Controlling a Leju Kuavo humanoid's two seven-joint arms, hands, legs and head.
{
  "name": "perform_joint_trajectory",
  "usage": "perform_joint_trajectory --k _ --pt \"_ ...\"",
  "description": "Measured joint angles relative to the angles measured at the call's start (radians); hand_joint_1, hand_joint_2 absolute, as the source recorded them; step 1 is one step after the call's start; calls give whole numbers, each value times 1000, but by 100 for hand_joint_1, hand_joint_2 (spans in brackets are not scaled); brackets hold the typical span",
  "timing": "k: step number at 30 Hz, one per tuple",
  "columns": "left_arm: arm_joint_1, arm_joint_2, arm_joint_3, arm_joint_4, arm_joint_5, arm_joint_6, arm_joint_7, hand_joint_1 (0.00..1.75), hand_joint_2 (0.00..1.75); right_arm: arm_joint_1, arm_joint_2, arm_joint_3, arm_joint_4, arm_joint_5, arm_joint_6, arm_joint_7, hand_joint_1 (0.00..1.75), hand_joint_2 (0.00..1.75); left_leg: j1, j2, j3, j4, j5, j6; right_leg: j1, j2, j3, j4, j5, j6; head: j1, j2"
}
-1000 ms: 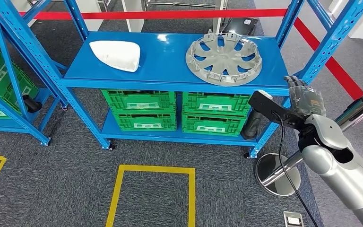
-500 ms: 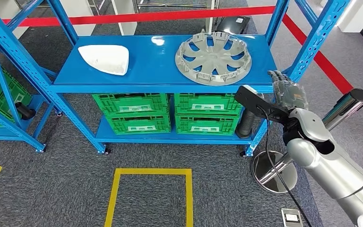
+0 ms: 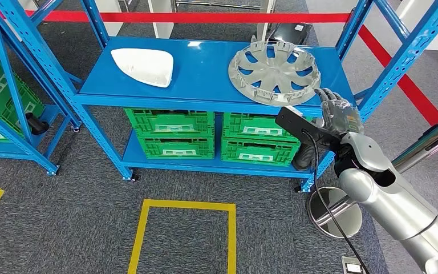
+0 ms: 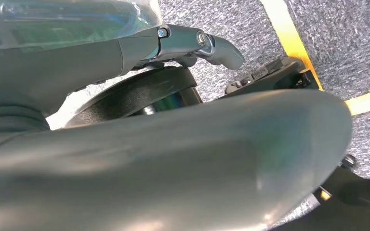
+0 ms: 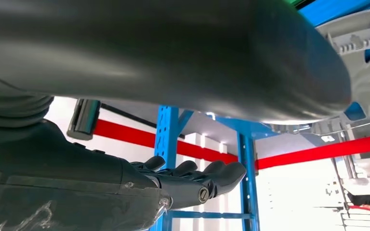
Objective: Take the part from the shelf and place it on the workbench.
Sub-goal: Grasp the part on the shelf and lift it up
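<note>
- White mirror-cover-shaped part point(image 3: 143, 66) lying on left half of blue shelf point(image 3: 205, 74) top deck.
- Green crates point(image 3: 170, 132) stacked on lower deck.
- Grey wheel cover point(image 3: 274, 71), rim ribs up, on right half of deck, untouched.
- Right hand point(image 3: 335, 111) raised just beside shelf's front right corner, near wheel cover; fingers point(image 5: 221, 175) extended, holding nothing.
- Left hand point(image 4: 200, 45): seen over grey carpet; open or closed, cannot tell.

Grey hubcap point(image 3: 274, 69) on blue shelf point(image 3: 205, 63), right hand point(image 3: 337, 113) just beside its rim, fingers point(image 3: 326, 96) spread, empty.
</note>
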State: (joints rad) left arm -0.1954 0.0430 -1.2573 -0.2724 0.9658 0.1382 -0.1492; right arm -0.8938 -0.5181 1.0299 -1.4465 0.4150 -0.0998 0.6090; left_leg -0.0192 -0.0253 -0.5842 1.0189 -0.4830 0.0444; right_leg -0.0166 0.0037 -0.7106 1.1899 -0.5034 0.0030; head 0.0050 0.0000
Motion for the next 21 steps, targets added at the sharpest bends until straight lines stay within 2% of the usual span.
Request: perform_joint_trajectory --k 1,2,3,4,7,9,11,12,13,14,16,17,18,21 --pt "0 -1 0 0 -2 0 1 0 0 -5 2 2 2 -2 -1 0 0 0 -3 0 2 1 -3 -2 4 -1 29 -64 29 -7 0 0" --pt "0 -2 0 0 -3 0 2 0 0 -10 5 4 5 -3 -1 -1 0 0 -4 0 1 2 -5 -5 8 -2 52 -115 44 -14 0 0" --pt "0 -2 0 0 -5 0 2 0 0 -13 7 5 7 -4 -2 -1 0 0 -4 0 0 2 -6 -9 11 -2 64 -144 48 -18 0 0" --pt "0 -2 0 0 -6 0 3 0 0 -15 10 7 10 -4 -3 -1 0 0 -5 0 -1 1 -6 -14 13 -1 68 -151 43 -21 -1 0" --pt "0 0 0 0 -13 0 5 0 0 -17 16 9 16 -7 -7 -2 0 0 -5 1 -2 10 -19 -32 4 0 80 -168 44 -30 -2 0" --pt "-1 1 0 0 -15 0 5 0 0 -19 22 11 20 -11 -10 -2 0 0 0 2 -35 89 -62 -48 -3 -2 92 -177 45 -36 -9 0" --pt "-5 2 0 0 -16 0 5 0 0 -18 26 16 24 -15 -12 -3 0 0 6 2 -95 215 -110 -62 -5 -3 97 -178 42 -37 -13 0" --pt "-8 3 0 0 -16 0 5 0 0 -17 28 19 26 -18 -12 -3 0 0 8 2 -116 257 -117 -67 -5 -2 99 -177 40 -36 -14 0" --pt "-9 4 0 0 -16 0 5 0 0 -16 29 22 28 -20 -13 -3 0 0 11 3 -122 262 -104 -70 -7 -1 101 -175 37 -34 -15 0" --pt "-9 4 0 0 -16 0 5 0 0 -15 30 24 30 -21 -14 -3 0 0 13 3 -112 230 -74 -72 -8 0 104 -173 34 -31 -16 0" --pt "-7 6 0 0 -15 1 6 0 0 -16 32 25 32 -21 -15 -3 0 0 18 3 -63 111 -3 -76 -10 3 110 -168 25 -21 -18 0" --pt "-5 5 0 0 -15 3 6 0 0 -17 32 25 33 -21 -16 -3 0 0 18 2 -39 60 13 -73 -9 5 110 -165 21 -16 -20 0" --pt "-4 4 0 0 -15 8 4 0 0 -18 32 25 34 -21 -16 -3 0 0 18 2 -25 28 16 -66 -8 6 108 -163 20 -10 -21 0" --pt "1 -2 0 0 -14 26 -4 0 0 -16 31 25 36 -22 -19 -3 0 0 16 1 -17 10 5 -33 -7 6 104 -164 18 7 -18 0"
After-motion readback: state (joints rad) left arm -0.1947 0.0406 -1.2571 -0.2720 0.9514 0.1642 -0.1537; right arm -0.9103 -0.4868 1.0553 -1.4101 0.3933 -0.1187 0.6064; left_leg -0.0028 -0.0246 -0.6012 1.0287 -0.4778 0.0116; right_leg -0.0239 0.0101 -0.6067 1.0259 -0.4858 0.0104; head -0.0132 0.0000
